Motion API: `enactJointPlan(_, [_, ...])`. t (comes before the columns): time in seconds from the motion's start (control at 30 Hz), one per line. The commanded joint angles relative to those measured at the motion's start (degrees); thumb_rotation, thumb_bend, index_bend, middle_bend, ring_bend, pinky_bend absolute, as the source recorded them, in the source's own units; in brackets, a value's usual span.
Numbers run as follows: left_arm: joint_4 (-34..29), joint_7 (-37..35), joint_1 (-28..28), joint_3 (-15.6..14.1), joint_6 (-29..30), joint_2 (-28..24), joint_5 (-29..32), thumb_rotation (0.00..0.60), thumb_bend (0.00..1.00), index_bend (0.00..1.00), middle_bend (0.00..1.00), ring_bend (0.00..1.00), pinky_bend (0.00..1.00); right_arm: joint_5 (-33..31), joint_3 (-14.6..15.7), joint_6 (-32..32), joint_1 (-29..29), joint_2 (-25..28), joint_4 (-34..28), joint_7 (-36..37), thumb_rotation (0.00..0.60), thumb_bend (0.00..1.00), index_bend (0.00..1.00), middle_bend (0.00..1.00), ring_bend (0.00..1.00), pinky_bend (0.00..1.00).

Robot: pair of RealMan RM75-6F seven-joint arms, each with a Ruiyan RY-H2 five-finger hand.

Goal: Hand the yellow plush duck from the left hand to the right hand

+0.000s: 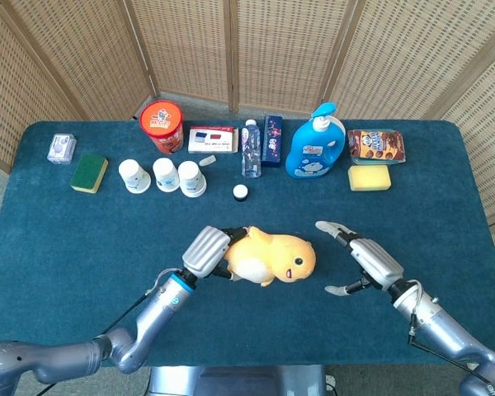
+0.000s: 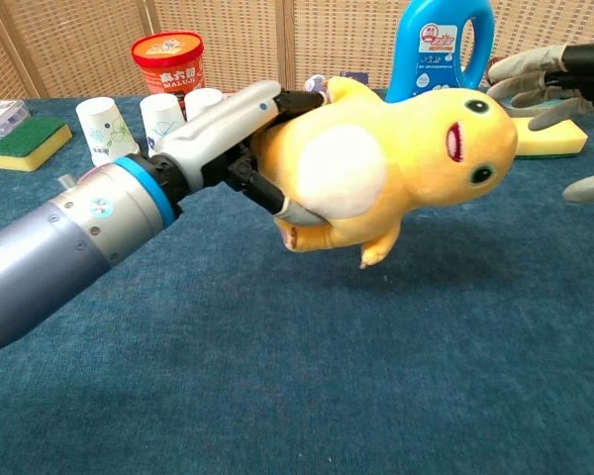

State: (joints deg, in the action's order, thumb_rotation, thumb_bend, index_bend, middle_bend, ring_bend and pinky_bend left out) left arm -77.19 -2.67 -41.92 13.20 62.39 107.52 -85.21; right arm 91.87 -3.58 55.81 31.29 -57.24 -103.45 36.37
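Observation:
My left hand (image 1: 206,251) (image 2: 240,139) grips the yellow plush duck (image 1: 275,257) (image 2: 396,162) by its tail end and holds it above the blue table, head pointing to the right. My right hand (image 1: 359,257) (image 2: 562,91) hangs open just right of the duck's head, fingers spread toward it, with a small gap between them. In the chest view only the fingers of the right hand show at the right edge.
Along the back of the table (image 1: 82,239) stand a red tub (image 1: 162,125), three paper cups (image 1: 163,176), a water bottle (image 1: 250,148), a blue detergent bottle (image 1: 315,145), a yellow sponge (image 1: 370,177), a green sponge (image 1: 89,173) and a small white cap (image 1: 241,192).

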Motion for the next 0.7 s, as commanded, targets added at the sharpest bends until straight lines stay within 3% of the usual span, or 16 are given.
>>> enactJointPlan(0.03, [0.14, 1.31, -1.27, 0.96, -1.04, 1.01, 1.21, 0.600, 0.19, 0.62, 0.64, 0.62, 0.82, 0.76, 0.33, 0.43, 0.19, 0.66, -0.88, 0.40, 0.600, 0.00, 0.00, 0.00, 0.00, 0.13])
enactJointPlan(0.33, [0.34, 3.70, -3.68, 2.64, -2.17, 2.77, 3.71, 0.600, 0.19, 0.61, 0.64, 0.61, 0.82, 0.65, 1.01, -0.69, 1.43, -0.58, -1.19, 0.41, 0.600, 0.00, 0.00, 0.01, 0.00, 0.13])
enactJointPlan(0.5, [0.09, 4.16, -4.05, 2.62, -2.00, 3.10, 4.25, 0.600, 0.19, 0.61, 0.64, 0.61, 0.82, 0.00, 0.83, -0.48, 1.69, -2.11, -1.24, -1.14, 0.600, 0.00, 0.02, 0.08, 0.04, 0.13])
enactJointPlan(0.7, [-0.02, 4.31, -4.09, 2.24, -1.32, 3.38, 4.70, 0.600, 0.19, 0.61, 0.64, 0.61, 0.82, -1.66, 0.19, 1.46, 1.07, -3.94, -1.39, -4.36, 0.600, 0.00, 0.28, 0.30, 0.16, 0.17])
